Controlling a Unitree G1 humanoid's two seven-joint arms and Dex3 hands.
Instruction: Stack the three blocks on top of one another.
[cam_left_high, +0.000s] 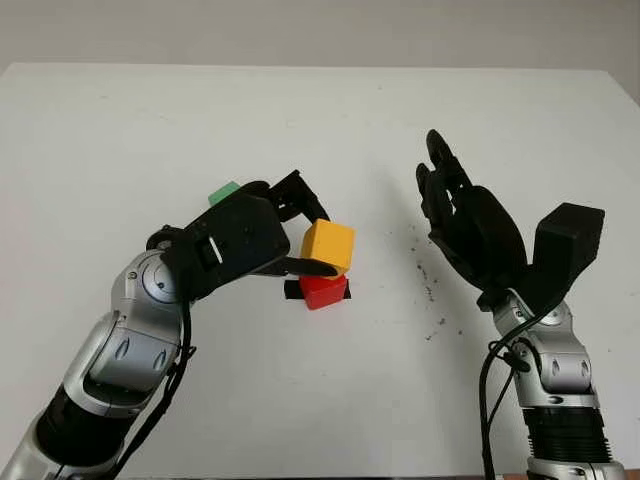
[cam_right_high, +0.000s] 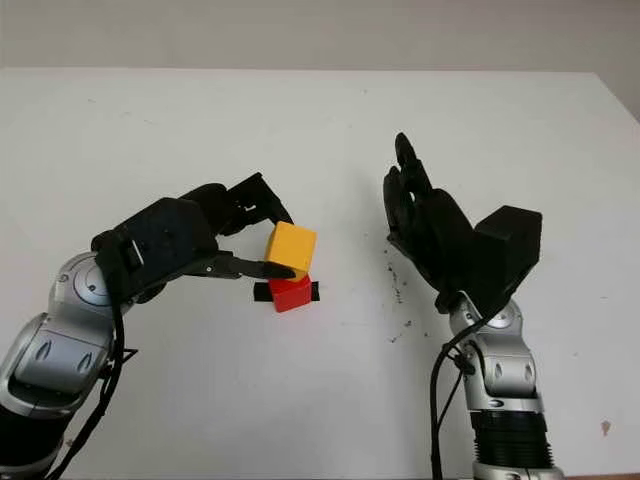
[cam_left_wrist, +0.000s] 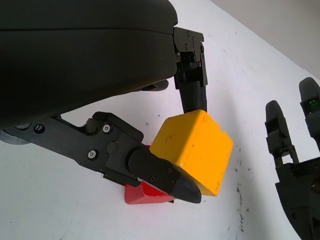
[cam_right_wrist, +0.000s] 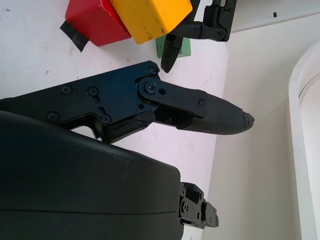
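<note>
Yellow block (cam_left_high: 328, 245), tilted, in left hand (cam_left_high: 262, 235) grasp atop red block (cam_left_high: 323, 291); right hand (cam_left_high: 470, 225) released.

I see the table (cam_left_high: 320, 110) filling the frame. Near its centre one block (cam_left_high: 328, 245) sits in my left hand (cam_left_high: 250, 235), directly over a second block (cam_left_high: 323, 291) lying on a tape patch (cam_left_high: 292, 290). A third block (cam_left_high: 224, 192) lies behind that hand, upper left. My right hand (cam_left_high: 470, 225) hangs open, centre right.
</note>
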